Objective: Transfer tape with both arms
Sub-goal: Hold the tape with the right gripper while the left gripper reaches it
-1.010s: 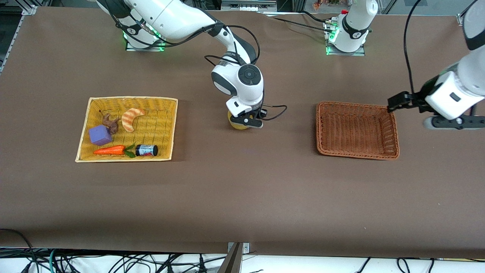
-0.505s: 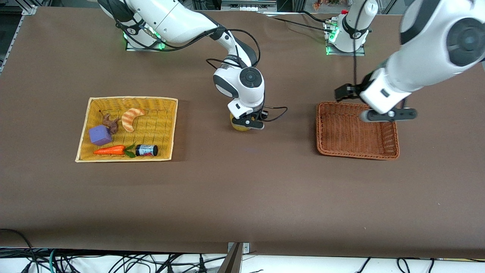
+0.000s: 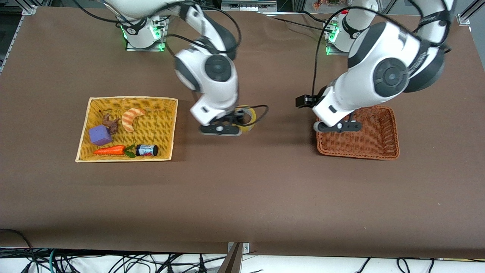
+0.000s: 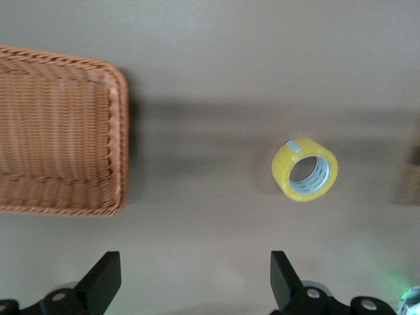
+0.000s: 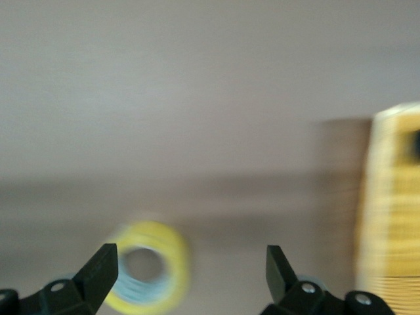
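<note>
Nearest the front camera among the things on the brown worktop [image 3: 242,197] sit the low ends of the two baskets, and between them, on the bare cloth-like surface, lies the tape [image 3: 247,117], a yellowish translucent ring with a pale inner core, resting on its flat side with the hole facing up. Just beside it, toward the right arm's end, hangs the right gripper [image 3: 220,129], its jaws spread wide and released, holding nothing; in the right wrist view the tape [image 5: 147,272] shows blurred under and between the two black fingers [image 5: 98,272], apart from both. Toward the left arm's end, the left gripper [image 3: 337,126] hangs over the edge of the reddish-brown wicker basket [image 3: 379,151], jaws likewise wide apart and empty; from its wrist view the tape [image 4: 305,169] lies well apart from the basket's woven rim [image 4: 121,131], with small print on the inner core too fine to read. Toward the right arm's end, the yellow woven basket [image 3: 166,129] holds an orange carrot toy [image 3: 109,150], a small dark jar [image 3: 147,150] with a label that cannot be read, a purple cube [image 3: 100,135], a brown lumpy piece [image 3: 110,122] and an orange-striped croissant toy [image 3: 132,117].
</note>
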You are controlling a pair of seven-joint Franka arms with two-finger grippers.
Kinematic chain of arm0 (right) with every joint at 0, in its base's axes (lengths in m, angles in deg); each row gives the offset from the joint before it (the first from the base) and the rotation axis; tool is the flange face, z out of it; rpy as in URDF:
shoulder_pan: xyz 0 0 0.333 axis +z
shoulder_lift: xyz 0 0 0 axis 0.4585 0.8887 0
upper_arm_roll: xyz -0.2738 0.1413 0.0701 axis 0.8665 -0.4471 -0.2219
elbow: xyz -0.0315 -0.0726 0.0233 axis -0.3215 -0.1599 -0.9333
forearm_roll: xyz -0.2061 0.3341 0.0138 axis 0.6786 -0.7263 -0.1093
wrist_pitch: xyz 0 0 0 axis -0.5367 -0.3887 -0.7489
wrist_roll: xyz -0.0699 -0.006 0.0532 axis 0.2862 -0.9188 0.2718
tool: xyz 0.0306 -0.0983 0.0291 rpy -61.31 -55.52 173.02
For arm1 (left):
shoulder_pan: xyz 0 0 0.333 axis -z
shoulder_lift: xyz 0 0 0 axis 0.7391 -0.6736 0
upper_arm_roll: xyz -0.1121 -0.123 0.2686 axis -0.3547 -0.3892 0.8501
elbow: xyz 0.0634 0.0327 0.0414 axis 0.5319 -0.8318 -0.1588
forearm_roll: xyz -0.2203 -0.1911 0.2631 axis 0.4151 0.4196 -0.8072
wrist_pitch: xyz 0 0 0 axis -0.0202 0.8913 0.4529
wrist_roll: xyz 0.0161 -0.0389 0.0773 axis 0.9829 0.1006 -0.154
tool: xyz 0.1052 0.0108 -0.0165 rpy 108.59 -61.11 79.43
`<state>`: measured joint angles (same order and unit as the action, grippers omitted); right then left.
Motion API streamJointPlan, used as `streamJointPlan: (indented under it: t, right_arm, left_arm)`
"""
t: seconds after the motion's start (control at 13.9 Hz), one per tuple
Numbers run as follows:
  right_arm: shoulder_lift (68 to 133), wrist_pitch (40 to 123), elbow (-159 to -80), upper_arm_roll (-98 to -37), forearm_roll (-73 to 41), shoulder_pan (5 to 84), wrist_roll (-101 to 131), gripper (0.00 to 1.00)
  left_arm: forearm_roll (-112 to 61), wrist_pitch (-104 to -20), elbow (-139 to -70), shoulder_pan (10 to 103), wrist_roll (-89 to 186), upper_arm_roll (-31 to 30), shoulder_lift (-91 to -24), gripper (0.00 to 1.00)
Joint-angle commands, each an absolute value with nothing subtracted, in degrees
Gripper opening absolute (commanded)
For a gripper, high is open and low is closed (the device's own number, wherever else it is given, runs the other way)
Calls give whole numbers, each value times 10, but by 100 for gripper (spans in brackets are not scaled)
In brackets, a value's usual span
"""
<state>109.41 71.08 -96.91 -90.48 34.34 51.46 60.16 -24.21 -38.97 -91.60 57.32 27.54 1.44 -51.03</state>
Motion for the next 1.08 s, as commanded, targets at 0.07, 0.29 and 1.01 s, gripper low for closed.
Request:
streamJointPlan:
  t: [0.07, 0.29, 1.01]
  right_arm:
    - [1020, 596, -993, -908, 293, 378, 376, 100]
    - [989, 497, -981, -902, 262, 272, 297, 100]
    - [922, 470, -950, -805, 272, 203, 152, 100]
  left_arm:
    - [-240, -445, -956, 598, 248, 16, -530, 100]
    - [-244, -502, -957, 646, 176, 16, -572, 100]
    - [-250, -764, -1055, 775, 90, 15, -674, 100]
